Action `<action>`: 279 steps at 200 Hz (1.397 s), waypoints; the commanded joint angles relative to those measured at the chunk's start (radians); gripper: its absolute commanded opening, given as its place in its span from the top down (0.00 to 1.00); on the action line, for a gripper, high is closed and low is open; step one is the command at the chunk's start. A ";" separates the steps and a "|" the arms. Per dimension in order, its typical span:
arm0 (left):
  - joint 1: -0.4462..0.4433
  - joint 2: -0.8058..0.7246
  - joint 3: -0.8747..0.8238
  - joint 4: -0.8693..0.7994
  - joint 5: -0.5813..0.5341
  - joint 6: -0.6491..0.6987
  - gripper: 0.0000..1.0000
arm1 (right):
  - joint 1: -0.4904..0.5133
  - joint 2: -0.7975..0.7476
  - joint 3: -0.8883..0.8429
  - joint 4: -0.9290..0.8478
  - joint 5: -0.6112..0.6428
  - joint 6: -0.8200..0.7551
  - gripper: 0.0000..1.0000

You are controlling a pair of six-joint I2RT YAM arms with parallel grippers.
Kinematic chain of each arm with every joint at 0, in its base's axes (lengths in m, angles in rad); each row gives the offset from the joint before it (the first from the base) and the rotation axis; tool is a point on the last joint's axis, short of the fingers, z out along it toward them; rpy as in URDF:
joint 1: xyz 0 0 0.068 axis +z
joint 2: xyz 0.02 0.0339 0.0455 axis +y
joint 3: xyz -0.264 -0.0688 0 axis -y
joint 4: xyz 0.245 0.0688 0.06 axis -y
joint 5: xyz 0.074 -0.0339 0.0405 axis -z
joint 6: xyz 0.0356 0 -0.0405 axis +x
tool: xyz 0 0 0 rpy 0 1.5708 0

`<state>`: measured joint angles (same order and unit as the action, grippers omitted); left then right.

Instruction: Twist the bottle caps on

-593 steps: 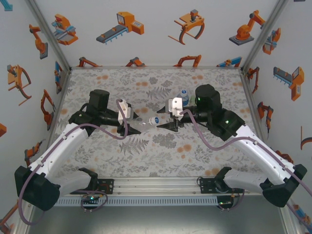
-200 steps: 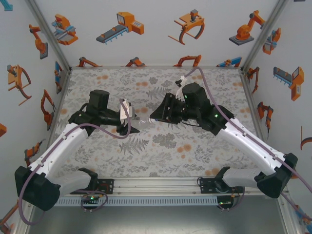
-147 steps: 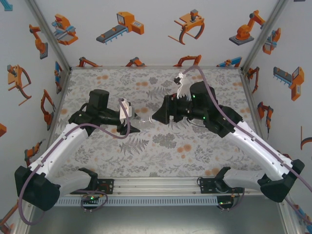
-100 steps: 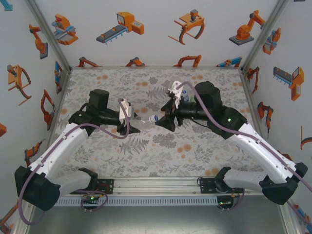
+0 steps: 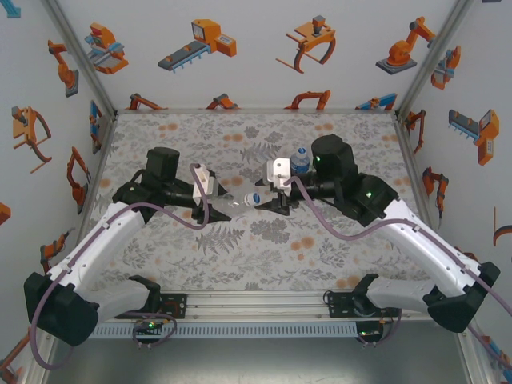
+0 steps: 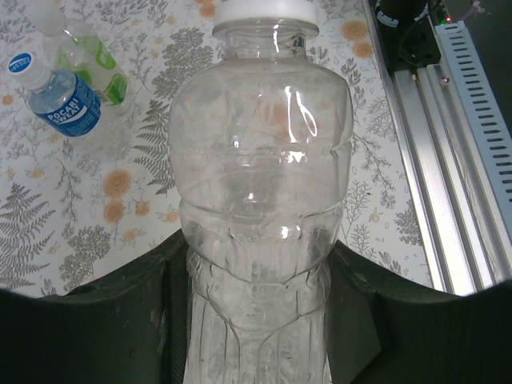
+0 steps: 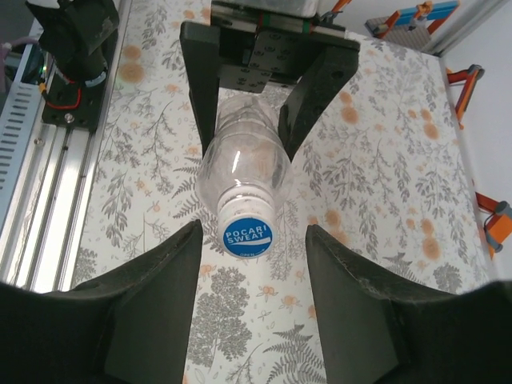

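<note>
My left gripper (image 5: 218, 202) (image 6: 254, 272) is shut on the plain clear bottle (image 5: 236, 200) (image 6: 260, 176) and holds it level above the table, neck pointing right. The bottle's cap (image 5: 254, 198) (image 7: 247, 234), white with a blue printed top (image 6: 265, 10), sits on the neck. My right gripper (image 5: 270, 200) (image 7: 254, 264) is open, with one finger on each side of the cap and a gap on both sides. The blue-label bottle (image 5: 300, 156) (image 6: 60, 100) stands behind the right gripper, and the green-tinted bottle (image 6: 96, 56) is beside it.
A metal rail (image 6: 448, 160) (image 7: 32, 200) runs along the near edge of the patterned table (image 5: 264, 248). White walls with orange stickers close in the left, right and back sides.
The right wrist has rolled back upright and the gripper has returned to the cap with its fingers apart. The left arm and the clear bottle have stayed put.
</note>
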<state>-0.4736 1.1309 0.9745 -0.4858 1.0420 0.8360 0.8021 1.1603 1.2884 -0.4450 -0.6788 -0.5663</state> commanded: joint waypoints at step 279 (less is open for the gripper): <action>-0.007 -0.011 0.024 0.035 -0.088 -0.043 1.00 | 0.006 0.153 0.042 -0.033 0.320 1.604 0.87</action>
<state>-0.4664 1.1328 0.9749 -0.5316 0.8642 0.8040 0.7914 1.2942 1.2869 -0.4507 -0.3443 0.9905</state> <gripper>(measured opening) 0.531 0.332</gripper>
